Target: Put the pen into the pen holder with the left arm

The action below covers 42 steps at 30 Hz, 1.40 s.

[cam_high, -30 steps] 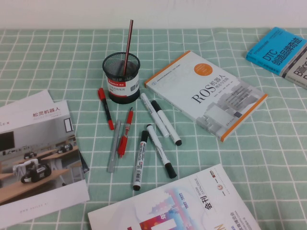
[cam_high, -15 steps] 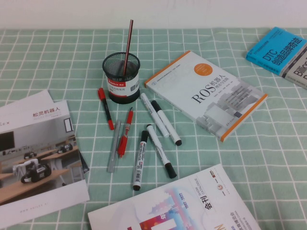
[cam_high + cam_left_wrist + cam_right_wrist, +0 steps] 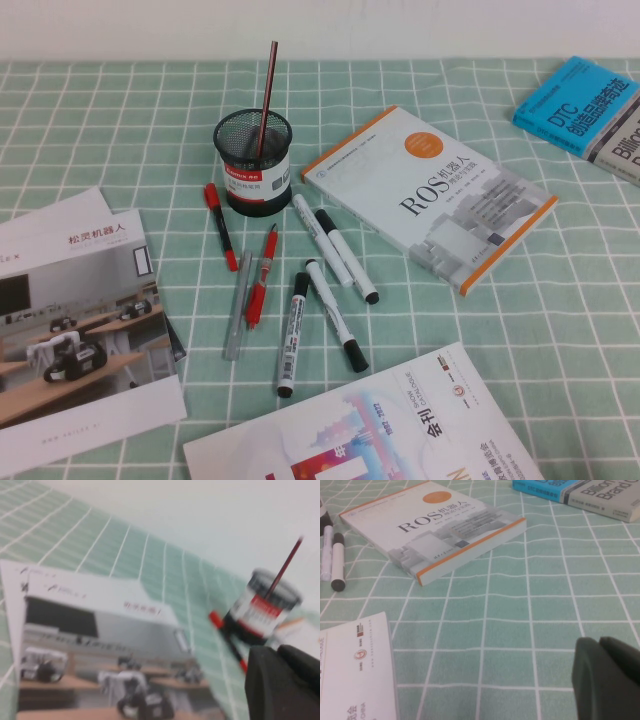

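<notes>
The pen [image 3: 221, 227], black in the middle with red ends, lies on the green checked cloth just left of and in front of the pen holder [image 3: 253, 160]. The holder is a black mesh cup with a red-and-white label and has a thin dark-red stick [image 3: 267, 95] standing in it. Neither arm shows in the high view. In the left wrist view my left gripper [image 3: 277, 650] is shut and empty, off to the robot's left, with the pen [image 3: 227, 640] and holder [image 3: 262, 610] ahead of it. My right gripper [image 3: 600, 642] is shut and empty above bare cloth.
Beside the pen lie a red pen with a clear barrel [image 3: 260, 275], a grey stick [image 3: 236, 305] and several black-and-white markers [image 3: 335, 255]. A ROS book [image 3: 430, 195] lies right of the holder. A brochure [image 3: 75, 320], a magazine [image 3: 370, 430] and blue books [image 3: 585, 110] lie around.
</notes>
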{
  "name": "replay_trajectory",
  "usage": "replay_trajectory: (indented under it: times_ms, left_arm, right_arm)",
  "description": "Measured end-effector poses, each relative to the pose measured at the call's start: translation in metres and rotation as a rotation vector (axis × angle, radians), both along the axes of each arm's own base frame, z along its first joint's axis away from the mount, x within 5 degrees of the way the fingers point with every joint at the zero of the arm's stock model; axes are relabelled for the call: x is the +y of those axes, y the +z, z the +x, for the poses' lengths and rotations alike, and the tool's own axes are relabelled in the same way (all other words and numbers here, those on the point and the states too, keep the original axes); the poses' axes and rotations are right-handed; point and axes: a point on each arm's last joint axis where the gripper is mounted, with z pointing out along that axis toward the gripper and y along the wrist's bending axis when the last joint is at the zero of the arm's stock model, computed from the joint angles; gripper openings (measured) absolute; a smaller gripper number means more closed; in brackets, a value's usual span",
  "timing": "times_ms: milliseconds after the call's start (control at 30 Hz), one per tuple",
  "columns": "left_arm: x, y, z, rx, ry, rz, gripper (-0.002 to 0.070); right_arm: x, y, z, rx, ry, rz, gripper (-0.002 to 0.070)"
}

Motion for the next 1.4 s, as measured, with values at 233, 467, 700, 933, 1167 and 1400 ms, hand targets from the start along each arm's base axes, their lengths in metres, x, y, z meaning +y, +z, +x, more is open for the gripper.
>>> replay_trajectory:
  times_ms: [233, 467, 700, 933, 1167, 1400]
  left_arm:
    - [0.001, 0.004, 0.000, -0.039, 0.008, -0.039, -0.0003]
    - [-0.001, 0.008, 0.001, 0.022, -0.001, -0.102, -0.0003]
    - [-0.006, 0.067, 0.021, 0.243, -0.040, -0.061, -0.0003]
    - [-0.017, 0.101, 0.075, 0.516, -0.163, 0.113, -0.0003]
    - [-0.045, 0.104, 0.142, 0.679, -0.386, 0.173, -0.0003]
    - [-0.100, 0.097, 0.210, 0.796, -0.546, 0.236, -0.0003]
  right_arm:
    - [0.000, 0.000, 0.000, 0.000, 0.000, 0.000, -0.0022]
    - [0.000, 0.000, 0.000, 0.000, 0.000, 0.000, -0.0022]
    - [0.000, 0.000, 0.000, 0.000, 0.000, 0.000, -0.0022]
    - [0.000, 0.000, 0.000, 0.000, 0.000, 0.000, -0.0022]
    - [0.000, 0.000, 0.000, 0.000, 0.000, 0.000, -0.0022]
    - [0.000, 0.000, 0.000, 0.000, 0.000, 0.000, -0.0022]
